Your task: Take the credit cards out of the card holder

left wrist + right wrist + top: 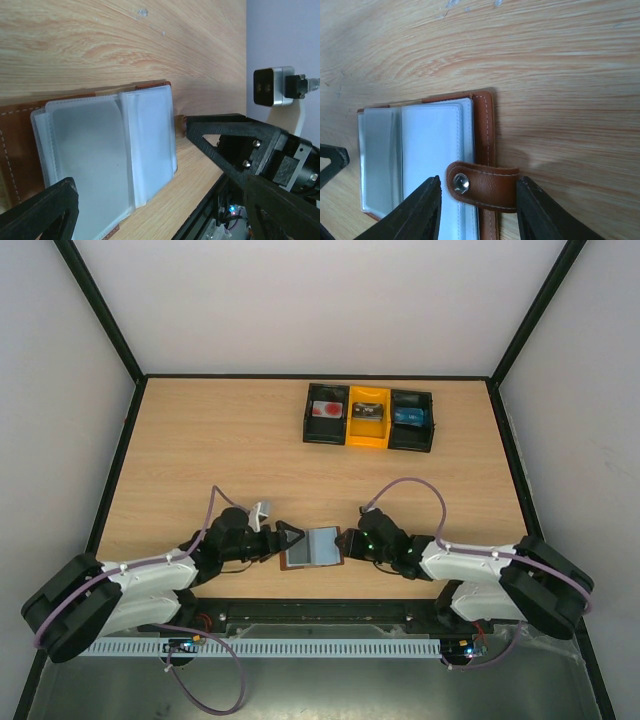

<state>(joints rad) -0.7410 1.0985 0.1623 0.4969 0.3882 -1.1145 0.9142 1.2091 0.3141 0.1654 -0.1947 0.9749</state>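
While both arms lie low and bent inward along the near edge of the table (pixel 220 440), we see their wrists pointing at each other with the card holder (pixel 312 547) between them. The left gripper (pixel 287 543) has its fingers wide apart, one on each side of the open booklet's clear sleeves (pixel 100 150). The right gripper (pixel 348 543) also has its fingers spread, straddling the brown snap tab (pixel 487 186); we cannot tell whether they touch it. The card holder lies open and flat on the wood, close to the near edge, midway between the two arm bases. Beyond it, bare wood runs to a tray (pixel 368 441) near the far edge, well apart from both grippers. Pale walls close the table on three sides. We count one card holder, one tray with three compartments, and three credit cards (pixel 368 411), one per compartment: red-and-white on the left, grey in the yellow middle, blue on the right.
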